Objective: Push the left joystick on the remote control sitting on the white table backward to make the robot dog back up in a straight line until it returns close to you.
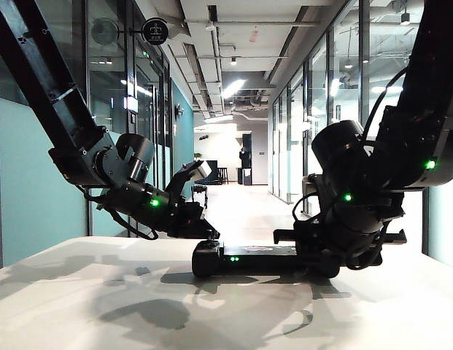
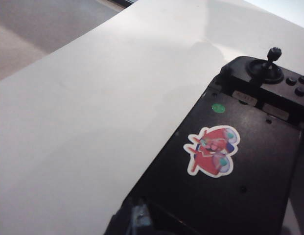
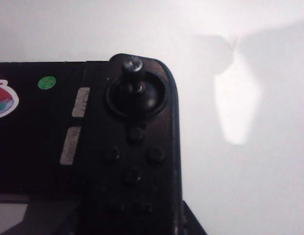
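Exterior view: remote control (image 1: 244,259) lies mid-bench (image 1: 102,292); left gripper (image 1: 204,232) hovers at its 9 o'clock end, right gripper (image 1: 321,255) at the 3 o'clock end, w/ no stick push seen yet. Fingers' opening on both: left shut, right partly open. Left joystick hidden; robot dog not seen.

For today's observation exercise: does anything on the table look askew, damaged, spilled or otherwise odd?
Nothing stands out. The remote control lies flat and whole on the white table, its thumbstick upright, a cartoon sticker on its face. The left gripper and right gripper are at its two ends. Nothing is spilled.
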